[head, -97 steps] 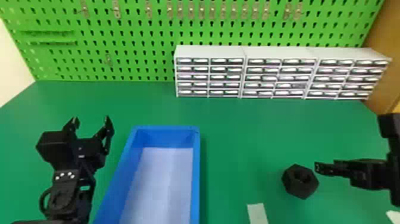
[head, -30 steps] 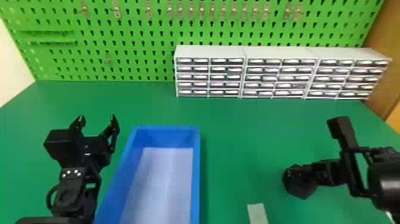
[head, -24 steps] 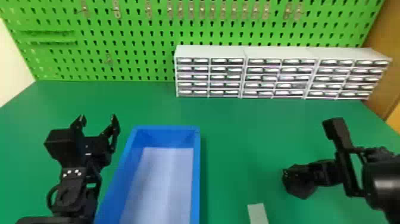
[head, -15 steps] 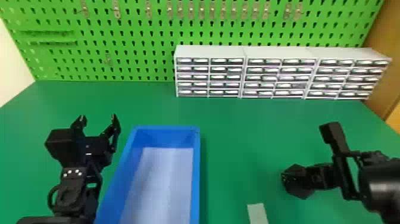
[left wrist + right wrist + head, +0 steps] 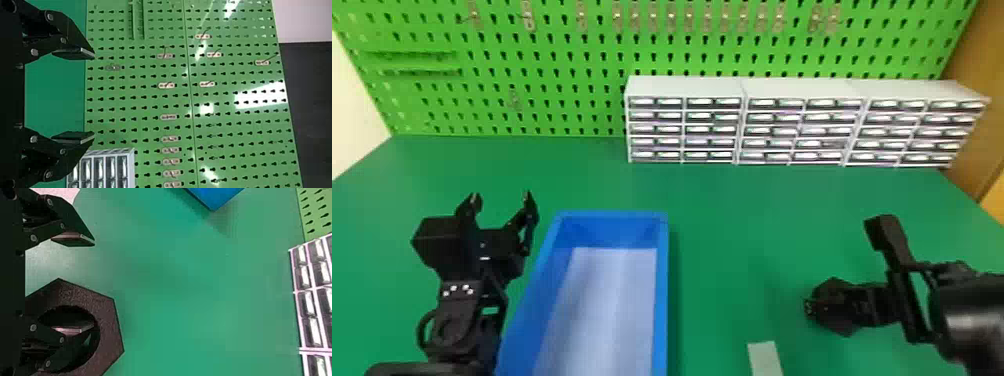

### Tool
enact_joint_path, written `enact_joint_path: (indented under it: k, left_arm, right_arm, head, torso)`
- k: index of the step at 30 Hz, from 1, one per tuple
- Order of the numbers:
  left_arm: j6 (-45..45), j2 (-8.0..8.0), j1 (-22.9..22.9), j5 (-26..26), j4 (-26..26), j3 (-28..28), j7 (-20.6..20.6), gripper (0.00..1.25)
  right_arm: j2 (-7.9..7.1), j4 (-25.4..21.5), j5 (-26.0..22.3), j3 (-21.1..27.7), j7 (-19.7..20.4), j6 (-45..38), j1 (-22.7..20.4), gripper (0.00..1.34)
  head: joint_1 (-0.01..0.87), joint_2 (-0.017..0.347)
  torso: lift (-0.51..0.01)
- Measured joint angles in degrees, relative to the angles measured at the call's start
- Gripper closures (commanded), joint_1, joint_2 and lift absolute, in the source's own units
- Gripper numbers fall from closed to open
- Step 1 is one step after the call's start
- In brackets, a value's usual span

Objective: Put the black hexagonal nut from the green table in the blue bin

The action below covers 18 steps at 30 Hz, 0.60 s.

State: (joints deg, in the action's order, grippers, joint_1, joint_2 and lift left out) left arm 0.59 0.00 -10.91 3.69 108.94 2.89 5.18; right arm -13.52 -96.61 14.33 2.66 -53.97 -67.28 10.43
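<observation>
In the head view, my right gripper [image 5: 811, 307] is over the black hexagonal nut [image 5: 836, 287], which lies on the green table [image 5: 732, 210] and is partly covered by it. The right wrist view has the nut [image 5: 109, 319] flat beneath the open right gripper [image 5: 93, 286]; one finger overlaps its round hole, the other is beyond its edge. Whether the finger is inside the hole I cannot tell. The blue bin [image 5: 660, 295] stands between the arms, pale-bottomed. Left of it my left gripper [image 5: 502, 196] is open and holds nothing; the left wrist view shows that gripper [image 5: 94, 96] too.
Behind the table rises a green pegboard [image 5: 572, 75]. White drawer cabinets [image 5: 682, 90] line the back, from the centre to the right. A pale strip [image 5: 765, 357] lies on the table's front part, between bin and nut.
Over the last few seconds the right gripper has come left onto the nut and its wrist has turned. The left gripper has shifted slightly right. The nut has stayed in place.
</observation>
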Motion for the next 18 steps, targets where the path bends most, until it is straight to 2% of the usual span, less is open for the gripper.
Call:
enact_joint_path:
  k: [12,14,18]
  left_arm:
    - [0.33,0.0,0.35,-0.16,-0.46,-0.25,-0.09,0.52]
    - [0.36,0.0,0.38,-0.17,-0.51,-0.26,-0.09,0.52]
    - [0.38,0.0,0.47,-0.17,-0.57,-0.26,-0.13,0.52]
  right_arm:
    - [0.58,1.54,1.13,-0.58,0.01,0.78,-0.55,0.56]
    - [0.68,1.54,1.33,-0.65,0.0,0.79,-0.67,0.62]
    - [0.7,1.54,1.61,-1.01,-0.22,0.29,-0.73,0.9]
  head:
    - [0.657,0.057]
    - [0.657,0.057]
    - [0.657,0.057]
  torso:
    - [-0.095]
    - [-0.095]
    - [-0.095]
